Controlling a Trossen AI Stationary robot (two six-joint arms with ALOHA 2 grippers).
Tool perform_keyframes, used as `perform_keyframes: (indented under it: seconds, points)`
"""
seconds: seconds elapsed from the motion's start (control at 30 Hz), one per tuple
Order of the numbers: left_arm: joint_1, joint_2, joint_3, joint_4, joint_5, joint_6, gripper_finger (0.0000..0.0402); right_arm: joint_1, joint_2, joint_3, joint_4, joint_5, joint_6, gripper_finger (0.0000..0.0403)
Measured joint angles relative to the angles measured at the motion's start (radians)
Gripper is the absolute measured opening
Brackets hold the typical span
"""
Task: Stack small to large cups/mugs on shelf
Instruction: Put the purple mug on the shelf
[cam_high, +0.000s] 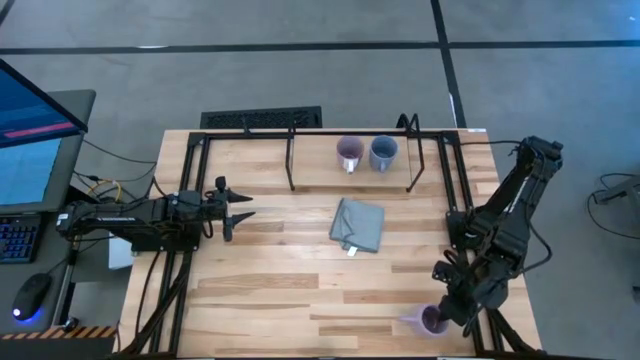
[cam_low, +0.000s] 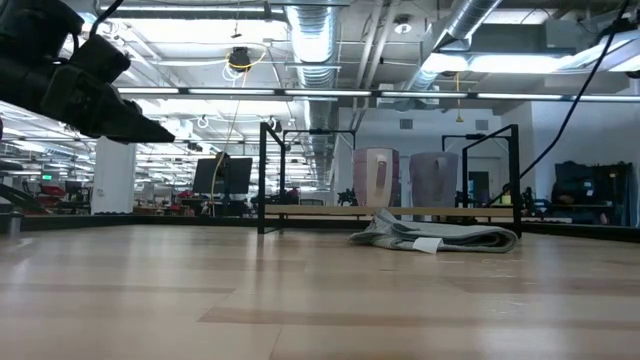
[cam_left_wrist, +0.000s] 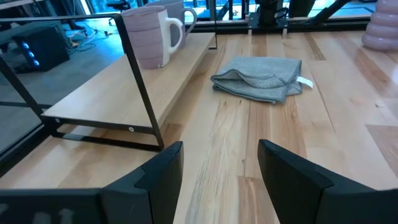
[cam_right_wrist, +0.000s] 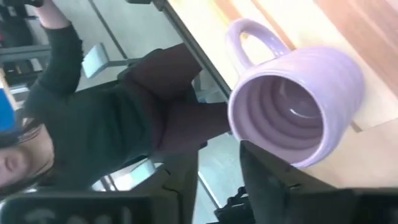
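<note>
At lower right of the high view, our right gripper (cam_high: 447, 312) sits beside the deeper purple mug (cam_high: 432, 320) near the table (cam_high: 270, 290) edge, fingers slightly parted and holding nothing. At left, our left gripper (cam_high: 240, 215) waits spread open. Up top, the lavender mug (cam_high: 350, 153) and blue-grey mug (cam_high: 383, 152) stand side by side on the shelf (cam_high: 300, 160), the grey folded cloth (cam_high: 358, 224) just below.

Pale lavender mug (cam_high: 349, 153) and blue-grey mug (cam_high: 383, 152): upright, side by side on black rod shelf (cam_high: 291, 160). Purple ribbed mug (cam_high: 434, 320): near table's front right edge
</note>
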Motion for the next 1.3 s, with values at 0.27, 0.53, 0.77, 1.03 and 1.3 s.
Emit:
perform_keyframes:
  seconds: [0.27,0.53,0.77,1.03,1.3]
  points:
    - [0.000,0.000,-0.001,-0.001,0.000,-0.016,0.0199,-0.001,0.003,0.000,-0.034,-0.007,0.029,0.0239]
    - [0.000,0.000,-0.001,-0.001,-0.001,-0.017,0.0199,-0.004,0.003,0.000,-0.017,-0.004,-0.060,0.0260]
    - [0.000,0.000,-0.001,-0.002,-0.002,-0.022,0.0199,0.021,0.003,0.000,-0.085,-0.026,0.102,0.0260]
    - [0.000,0.000,-0.002,-0.002,-0.002,-0.028,0.0199,0.084,0.064,0.000,-0.099,-0.009,0.279,0.0260]
    - [0.000,0.000,-0.002,-0.002,-0.005,-0.028,0.0199,0.102,0.163,0.000,-0.140,-0.011,0.396,0.0260]
